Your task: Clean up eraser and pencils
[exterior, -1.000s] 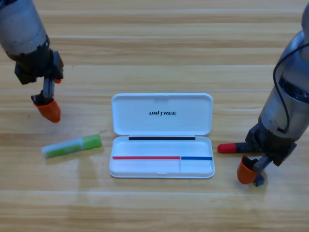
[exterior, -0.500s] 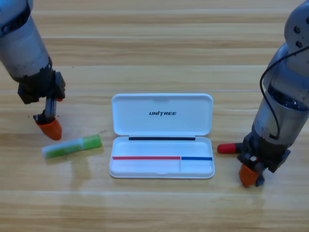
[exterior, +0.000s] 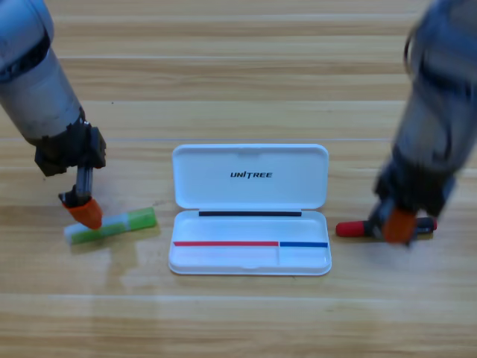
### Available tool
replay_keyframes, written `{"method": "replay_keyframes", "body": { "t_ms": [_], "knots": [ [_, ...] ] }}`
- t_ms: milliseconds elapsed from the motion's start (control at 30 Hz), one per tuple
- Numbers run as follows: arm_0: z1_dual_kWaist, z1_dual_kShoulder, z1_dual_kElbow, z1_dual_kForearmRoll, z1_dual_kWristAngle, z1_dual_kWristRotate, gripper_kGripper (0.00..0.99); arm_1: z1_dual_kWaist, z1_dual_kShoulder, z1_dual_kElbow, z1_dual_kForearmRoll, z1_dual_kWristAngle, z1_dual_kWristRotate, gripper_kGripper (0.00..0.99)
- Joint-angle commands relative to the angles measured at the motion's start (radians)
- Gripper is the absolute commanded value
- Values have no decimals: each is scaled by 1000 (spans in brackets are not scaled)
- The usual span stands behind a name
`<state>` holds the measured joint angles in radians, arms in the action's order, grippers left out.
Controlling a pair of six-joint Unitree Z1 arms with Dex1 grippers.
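- The left tool (exterior: 86, 212), black with orange jaws, has dropped from the upper left of the frame and now sits at the pale end of the short green stick with a pale translucent half (exterior: 112, 226); one orange tip overlaps that end. Its jaws are wide open.
- The green stick lies on the wooden desk (exterior: 238, 74) at lower left, just beside the case, in the same spot and at the same tilt as a second ago.
- The white plastic case with its lid open (exterior: 250, 209) sits in the middle of the frame, unmoved, and none of the task's things lie in its tray.
- The right tool (exterior: 401, 224) has moved up from the lower right and now sits over the black stick with a red end (exterior: 352, 228). It is blurred, so its opening cannot be told.
- That stick lies flat at right centre, just right of the case; its red end points left and a dark end shows past the tool on the right.
- The eraser is not visible now; a second ago a small dark block showed at the right tool's tip.
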<state>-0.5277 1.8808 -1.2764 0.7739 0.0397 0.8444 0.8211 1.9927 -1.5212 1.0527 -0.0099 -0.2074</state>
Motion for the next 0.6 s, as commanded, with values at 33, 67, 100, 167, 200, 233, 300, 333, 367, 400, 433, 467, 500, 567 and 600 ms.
{"method": "replay_keyframes", "body": {
  "t_ms": [33, 67, 100, 167, 200, 233, 300, 333, 367, 400, 433, 467, 500, 567, 600],
  "knots": [
    [12, 64, 54, -62, -12, -2, 988, 67, 0, -119, 64, 84, -293, 0],
    [12, 70, 57, -70, -14, -2, 988, 69, 29, -143, 67, 102, -334, 0],
    [12, 77, 65, -79, -14, -2, 986, 75, 60, -166, 70, 122, -385, 0],
    [12, 86, 78, -102, -15, -2, 986, 76, 121, -208, 76, 136, -458, 0],
    [12, 92, 86, -113, -14, -4, 986, 76, 152, -228, 81, 136, -483, 0],
    [12, 98, 95, -125, -14, -4, 986, 78, 178, -249, 84, 134, -501, 0],
    [12, 109, 115, -153, -14, -7, 986, 81, 221, -283, 84, 123, -520, 0],
    [12, 113, 123, -163, -12, -8, 986, 81, 241, -298, 86, 114, -526, 0],
    [12, 120, 129, -174, -12, -8, 986, 81, 256, -312, 86, 107, -532, 0],
    [12, 123, 138, -189, -12, -10, 986, 81, 271, -327, 86, 104, -537, 0],
    [12, 127, 146, -199, -12, -10, 985, 81, 287, -341, 86, 93, -541, 0],
    [12, 133, 152, -209, -11, -10, 980, 81, 299, -350, 86, 79, -544, 0],
    [12, 136, 160, -220, -11, -11, 974, 81, 310, -359, 86, 76, -549, 0],
    [12, 144, 167, -235, -9, -15, 954, 81, 324, -370, 86, 68, -556, 0],
    [12, 147, 172, -242, -7, -16, 939, 81, 327, -372, 86, 64, -556, 0]
  ]
}}
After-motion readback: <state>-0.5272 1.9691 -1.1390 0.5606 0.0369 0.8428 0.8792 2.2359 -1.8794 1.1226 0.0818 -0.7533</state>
